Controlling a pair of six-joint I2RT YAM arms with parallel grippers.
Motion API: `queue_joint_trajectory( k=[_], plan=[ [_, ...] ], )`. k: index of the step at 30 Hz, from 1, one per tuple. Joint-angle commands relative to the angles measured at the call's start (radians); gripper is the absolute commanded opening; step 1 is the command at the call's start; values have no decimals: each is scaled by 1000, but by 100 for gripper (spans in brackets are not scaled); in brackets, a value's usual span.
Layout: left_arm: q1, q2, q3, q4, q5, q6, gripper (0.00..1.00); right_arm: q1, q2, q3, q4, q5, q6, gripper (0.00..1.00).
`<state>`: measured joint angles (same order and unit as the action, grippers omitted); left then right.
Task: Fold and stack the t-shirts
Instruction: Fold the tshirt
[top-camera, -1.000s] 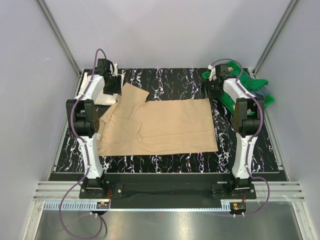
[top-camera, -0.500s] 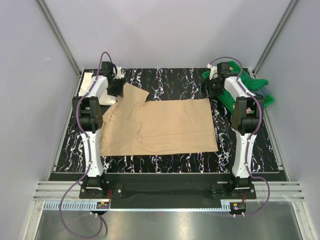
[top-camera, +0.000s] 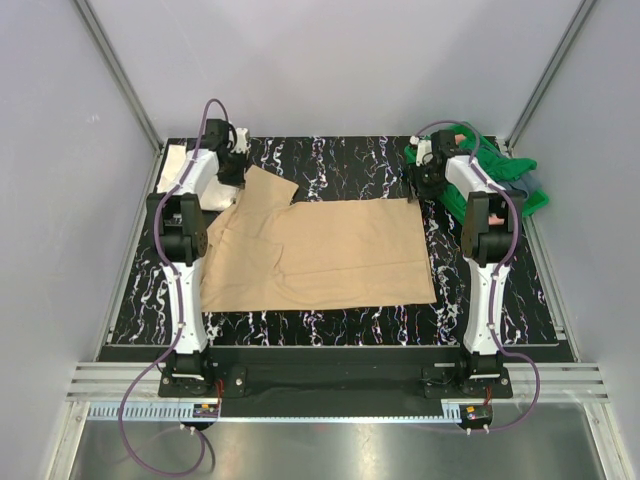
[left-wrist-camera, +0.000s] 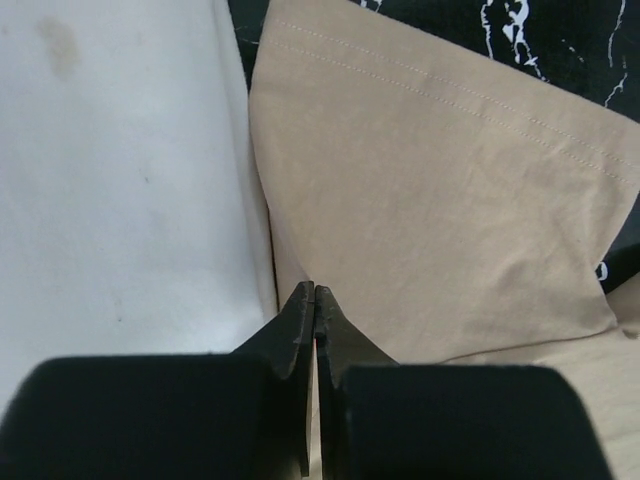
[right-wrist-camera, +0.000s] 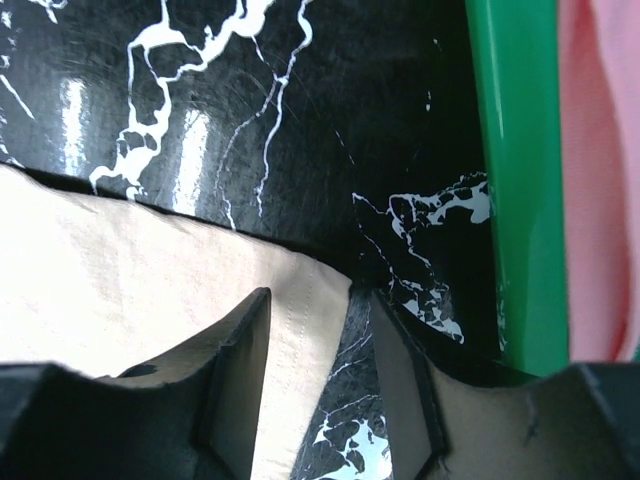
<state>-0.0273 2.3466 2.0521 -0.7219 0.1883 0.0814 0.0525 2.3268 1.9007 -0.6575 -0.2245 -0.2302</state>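
Now the left gripper (left-wrist-camera: 314, 290) has gone from spread to pressed together at the tan shirt (left-wrist-camera: 430, 200) sleeve edge, with the white shirt (left-wrist-camera: 120, 180) just left of its fingers; whether cloth is pinched is unclear. The right gripper (right-wrist-camera: 320, 300) stays spread over that shirt's corner, the green tray (right-wrist-camera: 515, 150) to its right.

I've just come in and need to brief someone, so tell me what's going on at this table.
Two robot arms are working on a tan t-shirt lying on the black marbled table. The left hand is shut at the shirt's far-left sleeve, apparently pinching the cloth, right beside a cream-white t-shirt. The right hand is open, straddling the shirt's far-right corner, next to a green tray that holds a salmon-pink t-shirt. The near side of the tan shirt's body is already folded over.
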Motion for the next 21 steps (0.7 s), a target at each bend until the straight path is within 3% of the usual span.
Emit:
queue_joint_trajectory(
  k=[1,14,20,21],
  plan=[
    [-13,-15,43,35,26,9,0,3,12,52,-7,-29,-27,51],
    [-13,-30,31,36,-9,8,0,0,39,78,-5,-38,-77,45],
    [-13,-36,34,36,-12,4,0,1,34,77,-5,-55,-90,30],
    [-13,-38,31,36,-13,4,0,1,36,80,-7,-52,-93,21]
  ],
)
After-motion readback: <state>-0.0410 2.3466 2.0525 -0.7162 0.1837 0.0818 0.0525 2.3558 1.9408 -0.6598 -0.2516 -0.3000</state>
